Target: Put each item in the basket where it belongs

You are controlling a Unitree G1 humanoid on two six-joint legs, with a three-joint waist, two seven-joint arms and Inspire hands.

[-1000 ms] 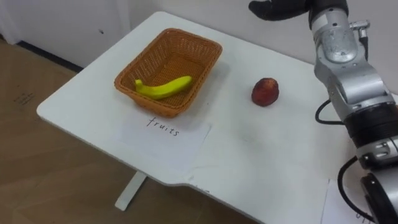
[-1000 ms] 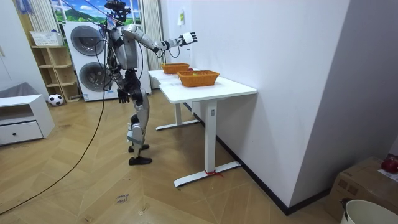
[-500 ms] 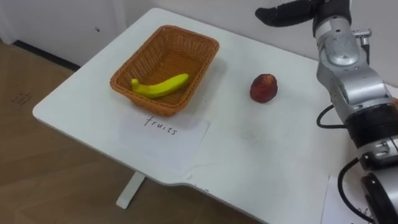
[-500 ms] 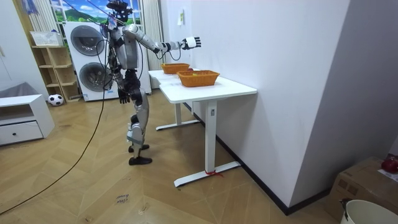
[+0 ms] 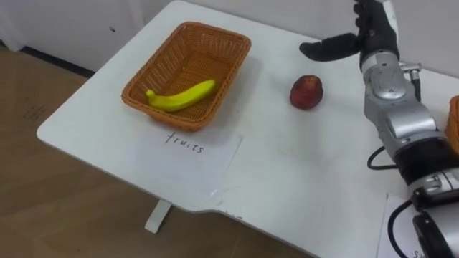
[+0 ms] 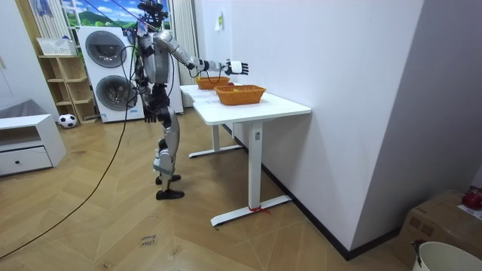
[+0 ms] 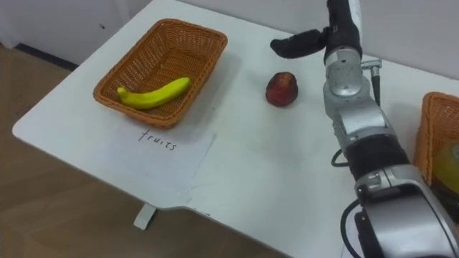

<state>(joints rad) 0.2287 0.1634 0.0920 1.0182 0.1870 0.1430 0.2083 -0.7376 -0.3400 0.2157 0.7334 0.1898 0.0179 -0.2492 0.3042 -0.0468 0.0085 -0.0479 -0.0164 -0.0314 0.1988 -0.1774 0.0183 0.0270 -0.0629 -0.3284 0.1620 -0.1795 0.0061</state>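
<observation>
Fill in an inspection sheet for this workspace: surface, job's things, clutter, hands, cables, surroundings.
Surface: white table, with the robot standing at it.
Job's things: banana lies in the fruit basket; red fruit sits on the table to that basket's right, untouched; second basket at the robot's far right.
Clutter: paper sheet in front of the fruit basket.
Hands: right hand open, raised beyond the red fruit, holding nothing; left hand hangs by the hip.
Cables: nothing seen besides the robot's own.
Surroundings: washing machines and a ball behind the robot.
</observation>
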